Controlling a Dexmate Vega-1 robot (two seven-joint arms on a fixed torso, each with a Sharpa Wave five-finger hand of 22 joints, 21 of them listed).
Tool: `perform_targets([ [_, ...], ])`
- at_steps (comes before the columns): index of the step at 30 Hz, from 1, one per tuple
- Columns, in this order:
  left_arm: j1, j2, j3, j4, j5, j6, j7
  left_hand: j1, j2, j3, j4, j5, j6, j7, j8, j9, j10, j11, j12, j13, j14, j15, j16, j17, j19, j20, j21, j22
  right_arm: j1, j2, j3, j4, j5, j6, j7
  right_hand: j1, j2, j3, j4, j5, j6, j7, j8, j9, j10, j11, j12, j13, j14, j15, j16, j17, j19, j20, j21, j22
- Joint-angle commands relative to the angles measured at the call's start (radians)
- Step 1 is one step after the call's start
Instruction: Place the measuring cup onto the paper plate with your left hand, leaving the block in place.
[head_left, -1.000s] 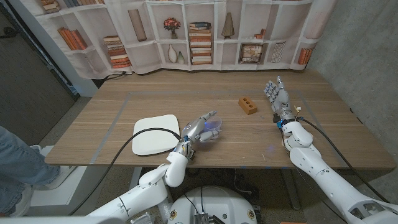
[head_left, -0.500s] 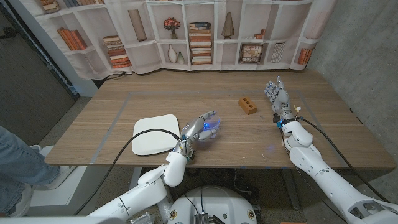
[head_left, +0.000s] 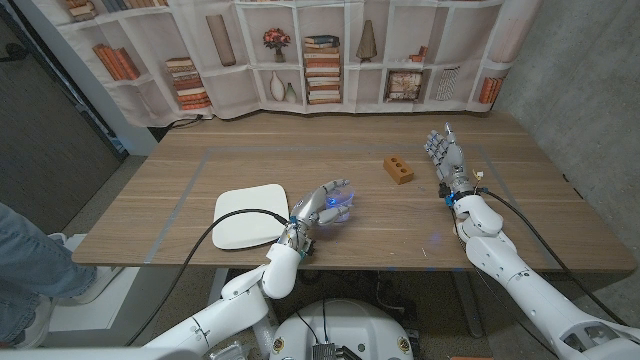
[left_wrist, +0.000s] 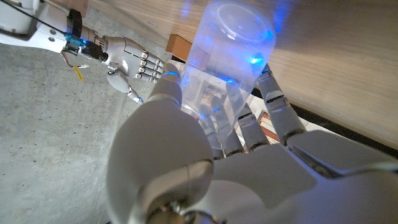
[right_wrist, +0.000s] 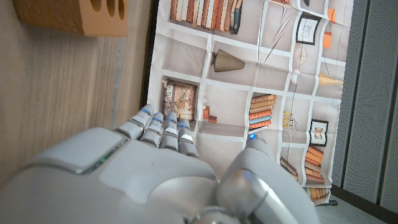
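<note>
My left hand (head_left: 322, 207) grips the clear, blue-tinted measuring cup (head_left: 342, 205) just right of the white paper plate (head_left: 250, 216), near the table's front edge. In the left wrist view the cup (left_wrist: 229, 50) sits between the thumb and fingers (left_wrist: 273, 106) of that hand (left_wrist: 205, 162). The orange block (head_left: 399, 169) with round holes lies on the table right of centre; the same block (right_wrist: 71, 15) shows in the right wrist view. My right hand (head_left: 443, 155) hovers on edge above the table, right of the block with fingers spread and holds nothing; from its wrist camera I see that hand (right_wrist: 155, 168).
A bookshelf-print backdrop (head_left: 300, 50) runs along the table's far edge. A black cable (head_left: 225, 225) crosses the plate's near side toward my left arm. A person's leg (head_left: 25, 255) shows at the left edge. Bare wooden table (head_left: 400, 230) lies between my hands.
My left hand has lifted slightly with the cup in it. The right hand and block have not moved.
</note>
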Motion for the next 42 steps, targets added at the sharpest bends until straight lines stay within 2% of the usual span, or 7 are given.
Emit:
perform_targets([
  [1,-0.001,-0.004,-0.015,0.01,-0.049,-0.042,-0.028,0.057,0.063,0.013,0.032,-0.01,-0.025,-0.001,-0.01,0.005,-0.02,0.006,-0.01,0.007,-0.018,-0.033,-0.004,0.01,-0.017,0.01,-0.005,0.004,-0.004,-0.004,0.004,-0.007,0.005,-0.005,-0.003,0.005,0.003,-0.007,0.0,-0.005,0.01,-0.005,0.004,0.005,0.009,0.001,-0.002,0.003,0.012,0.0,0.004,0.003,0.011,0.004,0.005,0.005],
  [15,0.002,0.007,-0.035,-0.017,-0.086,-0.038,-0.072,0.035,0.057,0.006,0.043,-0.018,-0.034,-0.001,-0.015,0.006,-0.026,0.0,-0.015,0.013,-0.022,-0.029,-0.007,0.018,-0.023,0.017,-0.006,0.005,0.004,-0.004,0.001,-0.007,0.001,-0.01,-0.006,0.007,0.005,-0.007,-0.001,-0.005,0.014,-0.003,0.005,0.005,0.013,-0.001,-0.001,0.003,0.016,0.001,0.004,0.002,0.012,0.005,0.005,0.005],
  [29,0.015,0.022,-0.056,-0.065,-0.113,-0.012,-0.101,0.026,0.056,0.005,0.048,-0.021,-0.039,0.002,-0.018,0.006,-0.026,0.006,-0.016,0.018,-0.024,-0.026,-0.009,0.024,-0.031,0.028,-0.009,0.005,0.011,-0.004,-0.001,0.0,-0.001,-0.012,-0.003,0.009,0.006,-0.007,-0.003,-0.006,0.015,-0.003,0.004,0.005,0.015,0.0,-0.001,0.003,0.016,0.002,0.003,0.002,0.013,0.005,0.005,0.005],
  [34,0.018,0.029,-0.059,-0.078,-0.116,-0.006,-0.108,0.021,0.056,0.006,0.05,-0.021,-0.04,0.001,-0.02,0.007,-0.025,0.003,-0.017,0.022,-0.04,-0.025,-0.017,0.028,-0.065,0.038,-0.022,0.005,0.012,-0.004,0.001,0.0,0.0,-0.013,-0.004,0.009,0.007,-0.008,-0.003,-0.006,0.016,-0.005,0.004,0.005,0.016,0.0,-0.001,0.003,0.017,0.001,0.003,0.002,0.013,0.005,0.005,0.005],
  [42,0.032,0.04,-0.07,-0.102,-0.12,-0.006,-0.109,0.015,0.054,0.005,0.052,-0.022,-0.044,0.001,-0.023,0.007,-0.025,0.005,-0.018,0.025,-0.05,-0.02,-0.022,0.031,-0.077,0.043,-0.026,0.005,0.014,-0.006,0.001,-0.001,-0.001,-0.012,-0.001,0.01,0.007,-0.008,-0.004,-0.006,0.018,-0.007,0.005,0.005,0.018,0.0,-0.001,0.003,0.017,0.001,0.003,0.002,0.013,0.004,0.005,0.005],
])
